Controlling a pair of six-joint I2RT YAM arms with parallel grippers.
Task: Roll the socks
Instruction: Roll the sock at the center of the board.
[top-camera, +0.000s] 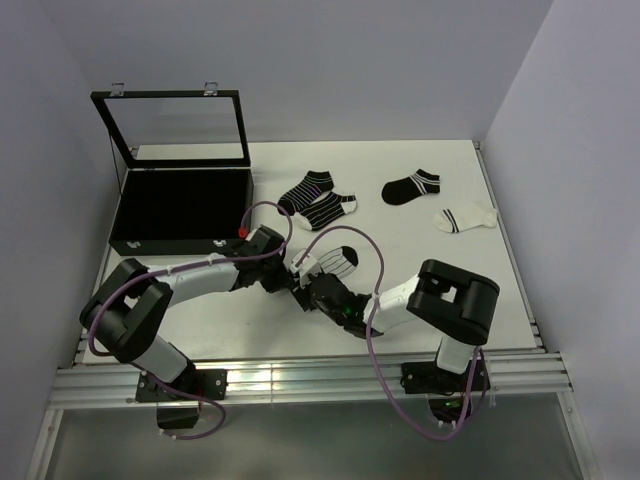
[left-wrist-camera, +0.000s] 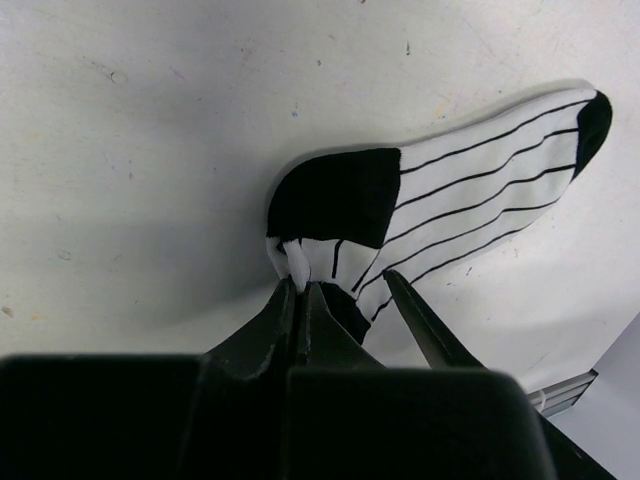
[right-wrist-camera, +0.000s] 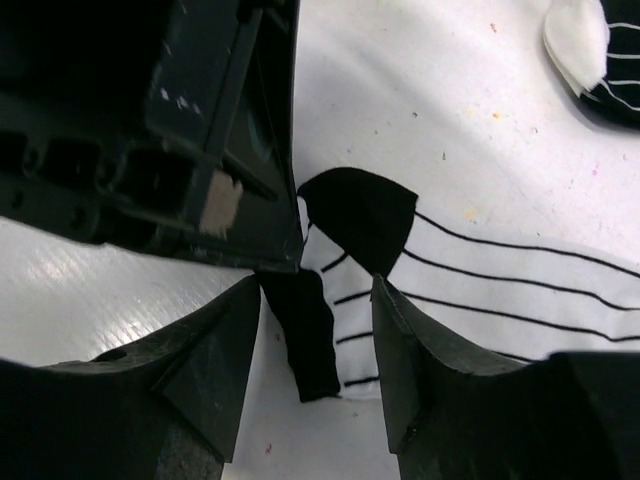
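A white sock with thin black stripes and a black heel patch (top-camera: 340, 262) (left-wrist-camera: 470, 180) (right-wrist-camera: 500, 280) lies flat in front of the arms. My left gripper (top-camera: 297, 273) (left-wrist-camera: 300, 286) is shut on the white edge of its opening. My right gripper (top-camera: 316, 291) (right-wrist-camera: 315, 292) is open, its fingers standing either side of the sock's black cuff band (right-wrist-camera: 310, 340) with gaps on both sides. One right finger (left-wrist-camera: 425, 320) shows in the left wrist view. Further back lie other socks: two striped ones overlapping (top-camera: 318, 200), a black one (top-camera: 411, 187) and a white one (top-camera: 465, 217).
A black case (top-camera: 180, 205) with its glass lid (top-camera: 175, 128) raised stands at the back left. The table's metal rail (top-camera: 300, 375) runs along the near edge. Walls close in on the left, back and right. Part of another sock (right-wrist-camera: 590, 50) shows at the right wrist view's top right.
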